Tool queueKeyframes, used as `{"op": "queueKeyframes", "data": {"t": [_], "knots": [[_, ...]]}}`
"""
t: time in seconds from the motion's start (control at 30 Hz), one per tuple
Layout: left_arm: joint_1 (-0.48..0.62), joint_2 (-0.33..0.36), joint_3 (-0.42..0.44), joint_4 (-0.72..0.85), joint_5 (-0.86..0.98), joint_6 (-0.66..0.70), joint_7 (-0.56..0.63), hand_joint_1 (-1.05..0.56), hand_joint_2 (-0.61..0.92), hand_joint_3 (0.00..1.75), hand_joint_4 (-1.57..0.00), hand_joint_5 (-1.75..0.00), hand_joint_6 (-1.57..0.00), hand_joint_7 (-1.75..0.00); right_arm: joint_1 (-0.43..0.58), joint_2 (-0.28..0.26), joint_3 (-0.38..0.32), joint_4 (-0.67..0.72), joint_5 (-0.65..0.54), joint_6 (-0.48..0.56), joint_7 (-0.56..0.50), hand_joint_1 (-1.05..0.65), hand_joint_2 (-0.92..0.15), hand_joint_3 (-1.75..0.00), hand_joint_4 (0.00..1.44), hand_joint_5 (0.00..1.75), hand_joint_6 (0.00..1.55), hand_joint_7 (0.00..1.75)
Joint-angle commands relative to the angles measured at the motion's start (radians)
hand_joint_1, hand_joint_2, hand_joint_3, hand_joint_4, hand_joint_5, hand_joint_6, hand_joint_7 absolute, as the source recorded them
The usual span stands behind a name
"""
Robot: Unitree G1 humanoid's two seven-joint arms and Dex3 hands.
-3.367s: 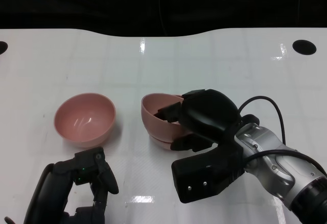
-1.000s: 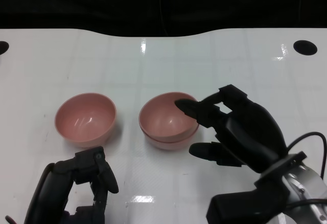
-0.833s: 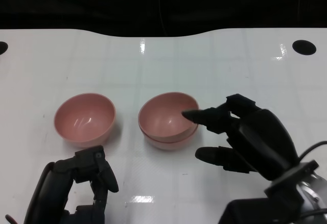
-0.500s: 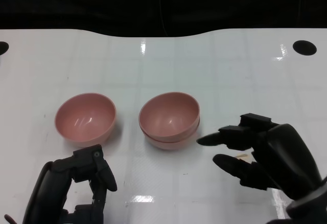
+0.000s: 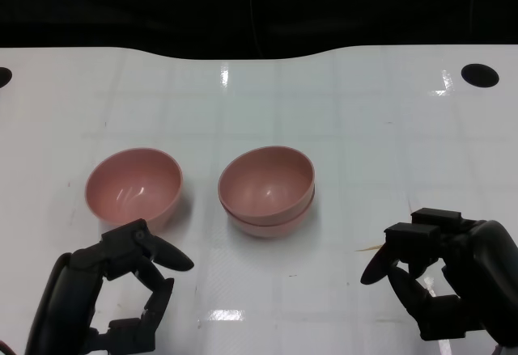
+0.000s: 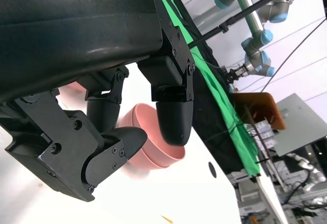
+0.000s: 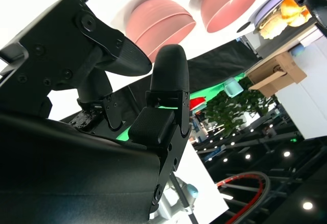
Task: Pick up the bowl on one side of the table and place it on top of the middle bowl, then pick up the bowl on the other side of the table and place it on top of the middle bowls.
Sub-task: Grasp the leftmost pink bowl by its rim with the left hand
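Note:
Two pink bowls sit nested as one stack [image 5: 265, 189] at the table's middle; the stack [image 6: 153, 150] also shows in the left wrist view and, as stack [image 7: 159, 24], in the right wrist view. A single pink bowl [image 5: 134, 188] stands to its left, seen too as bowl [image 7: 229, 4] in the right wrist view. My left hand [image 5: 105, 298] hovers near the front edge just below the single bowl, fingers apart, holding nothing. My right hand [image 5: 449, 278] is at the lower right, well clear of the stack, fingers nearly closed and empty.
The white table [image 5: 340, 112] has a dark round hole [image 5: 479, 74] at the far right and another at the far left edge [image 5: 3, 74]. A small tan mark [image 5: 371, 247] lies on the table by my right hand.
My right hand set its bowl onto the middle bowl, let go, and drew back toward the lower right. My left hand has spread its fingers a little.

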Motion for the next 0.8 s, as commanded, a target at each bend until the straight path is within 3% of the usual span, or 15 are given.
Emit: {"op": "queueKeyframes", "data": {"t": [0.03, 0.1, 0.23, 0.5, 0.8], "knots": [[0.006, 0.032, 0.021, -0.062, 0.049, 0.027, 0.02, -0.16, 0.72, 0.62, -0.55, -1.21, -0.72, -0.57, 0.008, 0.007, -0.013, 0.017, 0.048, 0.004, 0.025, -0.07, -0.13, -1.68, 0.92, 1.75, 0.9, 1.32], [0.011, 0.042, 0.027, -0.101, 0.079, 0.058, 0.019, -0.19, 0.82, 0.41, -0.5, -1.15, -0.7, -0.46, 0.005, 0.012, -0.014, 0.027, 0.057, 0.002, 0.032, -0.08, -0.12, -1.69, 0.94, 1.75, 0.89, 1.37], [0.019, 0.068, 0.045, -0.202, 0.137, 0.161, 0.012, -0.25, 0.91, 0.19, -0.45, -0.99, -0.67, -0.31, 0.002, 0.025, -0.007, 0.036, 0.076, 0.012, 0.061, -0.09, -0.1, -1.73, 0.96, 1.75, 0.86, 1.46], [-0.009, 0.176, 0.063, -0.328, 0.358, 0.34, 0.004, -0.39, 0.92, 0.08, -0.37, -0.8, -0.53, -0.1, 0.013, 0.055, -0.001, 0.02, 0.11, 0.066, 0.127, -0.07, -0.1, -1.73, 0.95, 1.75, 0.83, 1.52], [-0.114, 0.287, 0.015, -0.312, 0.593, 0.432, -0.019, -0.44, 0.91, 0.01, -0.31, -0.59, -0.46, -0.01, 0.026, 0.075, 0.004, -0.023, 0.094, 0.125, 0.162, -0.08, -0.11, -1.71, 0.96, 1.75, 0.82, 1.54]]}}
